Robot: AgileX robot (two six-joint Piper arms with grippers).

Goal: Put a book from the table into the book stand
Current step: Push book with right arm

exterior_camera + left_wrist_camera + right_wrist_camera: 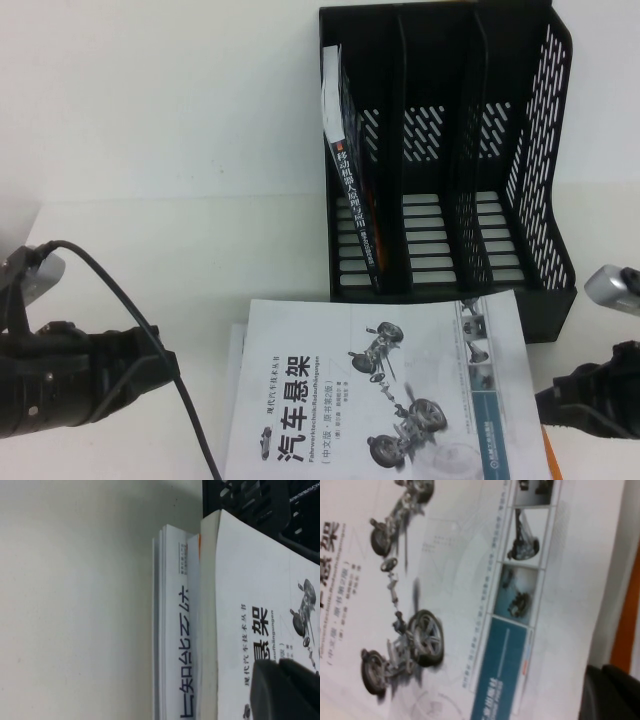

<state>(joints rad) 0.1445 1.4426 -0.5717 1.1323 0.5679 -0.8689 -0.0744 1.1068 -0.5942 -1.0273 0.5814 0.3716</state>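
Note:
The book (380,390) lies flat at the near middle of the table (150,150), on top of a stack. Its white-grey front with the car suspension drawing faces up. It also shows in the left wrist view (250,580) and the right wrist view (470,580). The black book stand (545,150) stands just behind it; its middle and right slots are empty. My left gripper (165,365) is shut and empty at the book's left edge; in its wrist view (282,690) it hangs over the cover. My right gripper (545,400) is shut and empty at the book's right edge (610,695).
A dark-spined book (352,190) leans in the stand's left slot. Under the top book lie a white book with black lettering (180,655) and an orange-edged book (625,620). The left arm's black cable (150,320) loops over the table.

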